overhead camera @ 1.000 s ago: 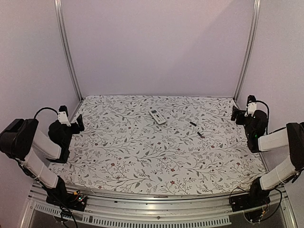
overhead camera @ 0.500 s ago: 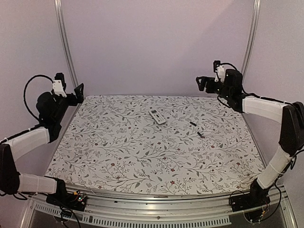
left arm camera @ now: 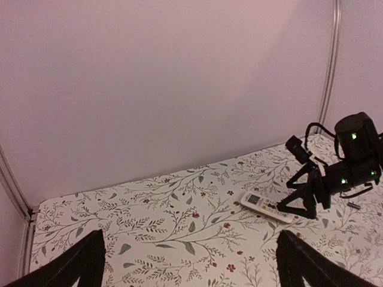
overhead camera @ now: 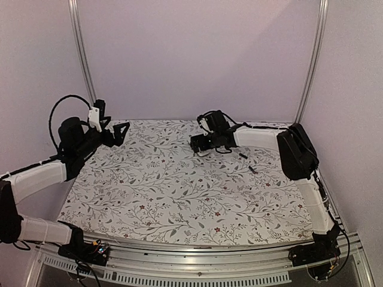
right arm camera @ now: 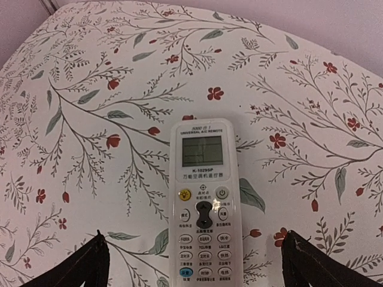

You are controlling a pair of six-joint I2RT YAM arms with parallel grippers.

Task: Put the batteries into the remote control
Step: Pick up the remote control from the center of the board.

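The remote control (right arm camera: 203, 227) lies face up on the flowered cloth, its white front with screen and buttons showing. My right gripper (right arm camera: 194, 236) hangs open just above it, one finger on each side of the remote and neither touching it. In the top view that gripper (overhead camera: 196, 145) covers most of the remote. Two batteries (overhead camera: 243, 156) (overhead camera: 252, 170), small and dark, lie on the cloth to the right of it. My left gripper (overhead camera: 121, 131) is raised over the back left of the table, open and empty. From its view, the remote (left arm camera: 267, 207) sits beside the right gripper (left arm camera: 304, 192).
The flowered cloth (overhead camera: 179, 197) covers the whole table. Plain walls and metal corner posts (overhead camera: 84, 66) close in the back and sides. The right arm (overhead camera: 257, 136) stretches low along the back of the table.
The right arm has swung from high at the back right down and left onto the remote. The left arm has moved right and slightly forward. Both grippers stayed open.
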